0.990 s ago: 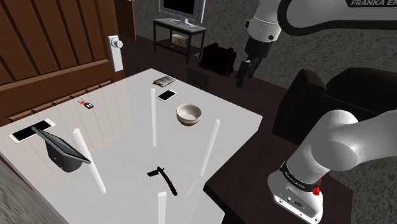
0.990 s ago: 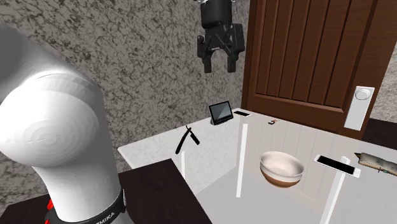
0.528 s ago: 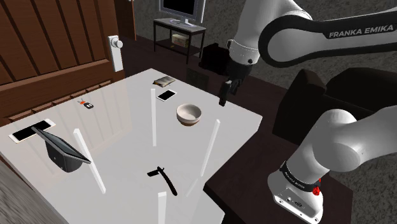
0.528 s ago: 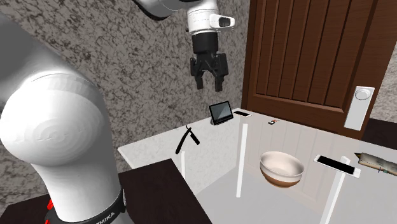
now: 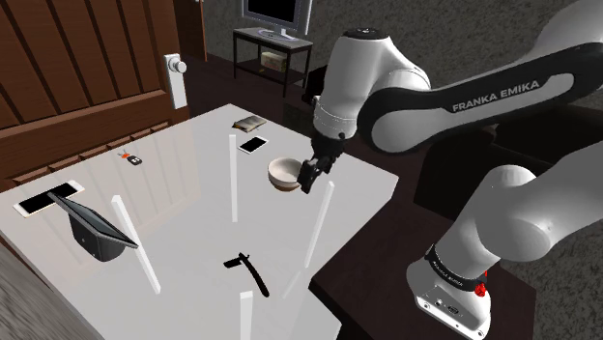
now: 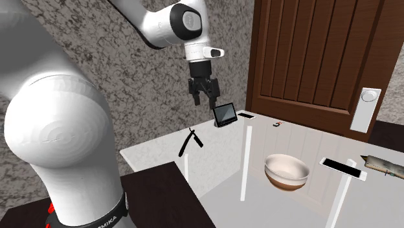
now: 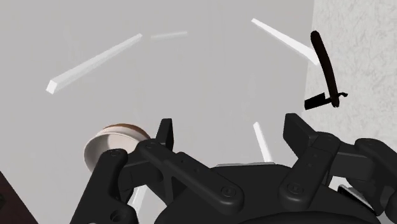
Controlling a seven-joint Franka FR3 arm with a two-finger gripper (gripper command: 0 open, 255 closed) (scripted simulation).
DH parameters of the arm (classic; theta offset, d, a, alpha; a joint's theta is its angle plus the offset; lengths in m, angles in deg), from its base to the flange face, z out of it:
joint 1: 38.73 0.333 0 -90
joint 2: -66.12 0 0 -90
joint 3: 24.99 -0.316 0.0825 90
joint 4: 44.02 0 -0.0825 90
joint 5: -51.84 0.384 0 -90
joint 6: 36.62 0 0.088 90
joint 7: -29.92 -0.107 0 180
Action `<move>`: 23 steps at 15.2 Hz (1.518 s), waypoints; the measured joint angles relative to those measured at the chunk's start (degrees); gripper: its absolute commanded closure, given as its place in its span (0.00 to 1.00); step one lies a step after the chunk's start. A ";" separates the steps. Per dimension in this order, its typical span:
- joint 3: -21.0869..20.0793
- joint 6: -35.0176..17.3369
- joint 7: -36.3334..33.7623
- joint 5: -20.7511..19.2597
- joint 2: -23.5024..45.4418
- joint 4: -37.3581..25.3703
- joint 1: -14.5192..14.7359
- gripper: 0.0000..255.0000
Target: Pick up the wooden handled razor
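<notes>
Setting: living room of a home. Evidence:
- A flat-screen television (image 5: 277, 14) stands on a low dark shelf stand (image 5: 246, 36) at the far side.
- A dark upholstered armchair (image 5: 449, 179) sits beside the glossy white table (image 5: 184, 208).
- There is a brown panelled wooden door (image 6: 304, 58) with a white handle plate (image 6: 363, 110), and a rough grey plastered wall (image 6: 155, 91).
- The table carries household items: a cream bowl (image 5: 287, 174), a white smartphone (image 5: 253, 145) and a dark propped tablet (image 5: 97, 232).

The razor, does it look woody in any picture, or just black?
Woody in the wrist view. Shoulder view: the razor is a flat black shape on the pale table; wrist view: a dark brown handle and a black blade, beyond the open pincer; second exterior view: a thin black sliver.
</notes>
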 measured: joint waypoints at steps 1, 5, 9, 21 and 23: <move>-1.18 -1.90 -1.26 -0.30 2.15 -0.45 -0.14 0.00; -6.11 -8.72 -7.25 -2.24 9.49 -1.56 -0.58 0.00; -11.08 -14.94 -15.40 -8.10 18.42 -4.13 -2.22 0.00; -9.98 -21.60 -45.99 -39.71 45.73 -18.21 4.29 0.00; -8.78 -22.44 -47.62 -41.77 47.36 -18.63 5.21 0.00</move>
